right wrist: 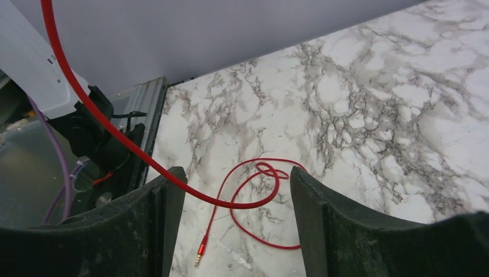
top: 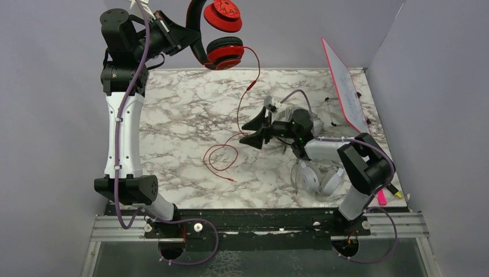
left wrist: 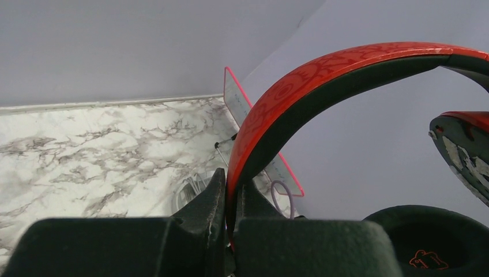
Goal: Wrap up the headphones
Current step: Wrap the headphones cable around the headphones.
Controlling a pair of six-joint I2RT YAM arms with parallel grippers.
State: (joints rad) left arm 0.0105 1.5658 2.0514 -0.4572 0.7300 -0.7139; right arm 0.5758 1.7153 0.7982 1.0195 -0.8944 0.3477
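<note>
My left gripper [top: 173,33] is raised high at the back left and shut on the red-and-black headphones [top: 222,26] by the headband. In the left wrist view the headband [left wrist: 323,75] is pinched in the gripper [left wrist: 232,196], with an ear cup [left wrist: 427,242] to the right. The red cable [top: 252,81] hangs from an ear cup to loops on the marble table [top: 184,109], ending in a plug [top: 232,180]. My right gripper [top: 254,131] is open well above the table, and the cable [right wrist: 115,135] runs between its fingers [right wrist: 311,213] untouched. A white-silver headset [top: 311,178] lies by the right arm.
A red-edged whiteboard [top: 346,86] leans against the back right wall. Pink and yellow markers [top: 383,197] lie at the table's front right corner. Grey walls close off the back and the right side. The plug [right wrist: 200,254] lies near the front edge.
</note>
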